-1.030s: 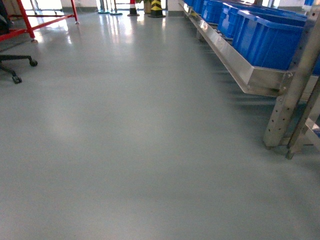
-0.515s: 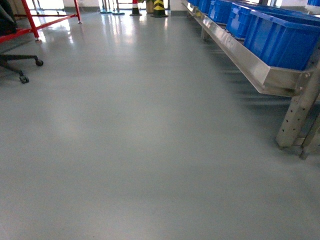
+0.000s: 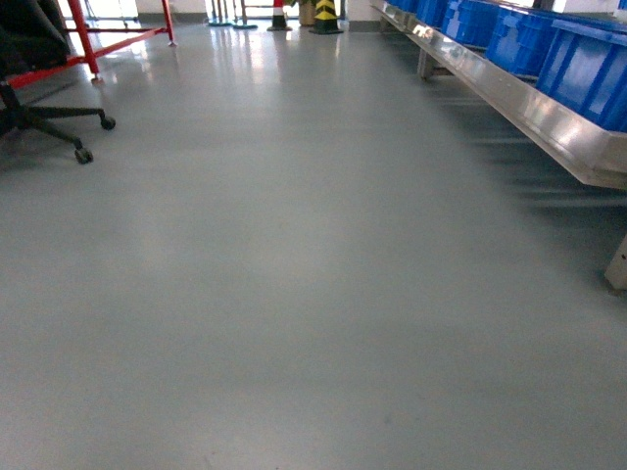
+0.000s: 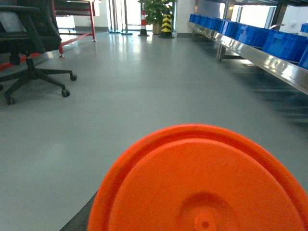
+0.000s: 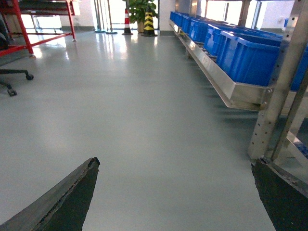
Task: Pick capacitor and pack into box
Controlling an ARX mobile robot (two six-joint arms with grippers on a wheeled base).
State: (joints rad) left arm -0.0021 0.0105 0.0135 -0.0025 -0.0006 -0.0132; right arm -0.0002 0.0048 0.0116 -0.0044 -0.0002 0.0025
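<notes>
**Capacitor at left wrist, open floor ahead**

Left wrist view: orange capacitor [image 4: 202,187] fills the lower frame, round end face toward the camera, very close to the lens. Left claw is grasping it. Box not seen in any view.

Right wrist view: right gripper [image 5: 175,192] spread wide, dark fingers [image 5: 67,197] at the frame's lower corners, nothing between them but grey floor [image 5: 144,120].

Head view: bare glossy floor, neither arm in sight. Blue crates [image 3: 588,59] on a steel rack [image 3: 549,113] along the right. Office chair [image 3: 39,108] and red frame [image 3: 88,44] at far left. Striped cone [image 3: 325,14] far back
</notes>
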